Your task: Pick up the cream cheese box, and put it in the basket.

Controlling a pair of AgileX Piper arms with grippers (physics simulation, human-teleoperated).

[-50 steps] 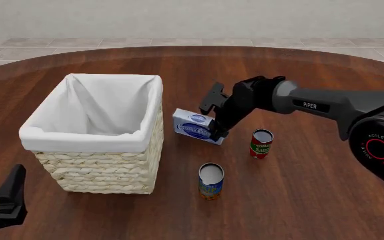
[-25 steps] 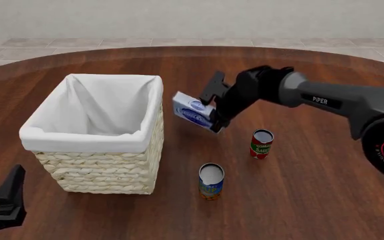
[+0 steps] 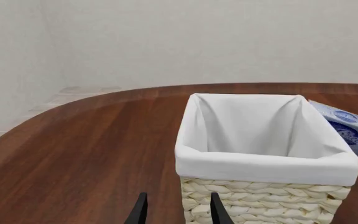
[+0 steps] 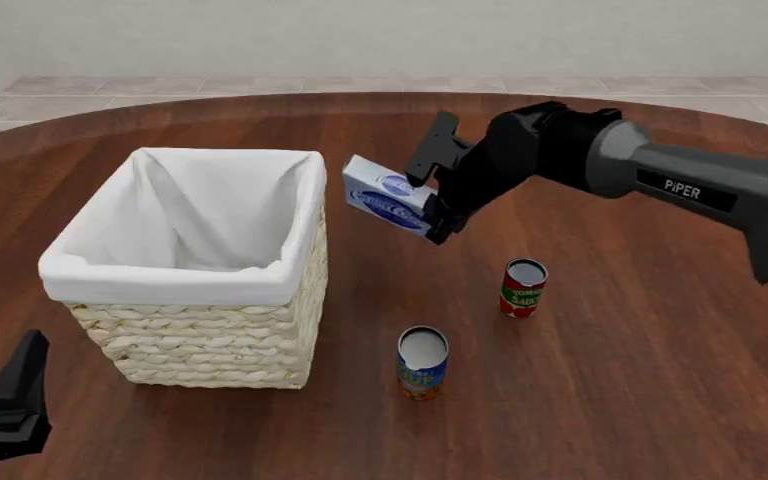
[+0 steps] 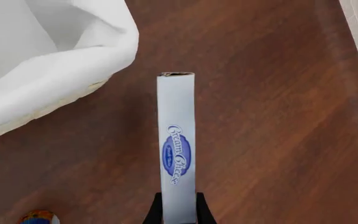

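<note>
The cream cheese box (image 4: 387, 195) is a pale blue-white carton with a dark blue oval logo. My right gripper (image 4: 431, 188) is shut on it and holds it in the air just right of the basket's far right corner. In the right wrist view the box (image 5: 176, 144) stands edge-on between the fingers. The basket (image 4: 197, 300) is large woven wicker with a white liner; it stands in the right half of the left wrist view (image 3: 263, 158), where the box (image 3: 347, 128) peeks out behind it. My left gripper (image 3: 175, 214) is open and empty, low at the front left (image 4: 11, 400).
A red-labelled can (image 4: 523, 288) stands right of the box. A blue and orange can (image 4: 422, 363) stands nearer the front, beside the basket; its edge shows in the right wrist view (image 5: 37, 218).
My right gripper has lifted the cream cheese box off the table and carried it up and slightly away. The left arm has not moved.
</note>
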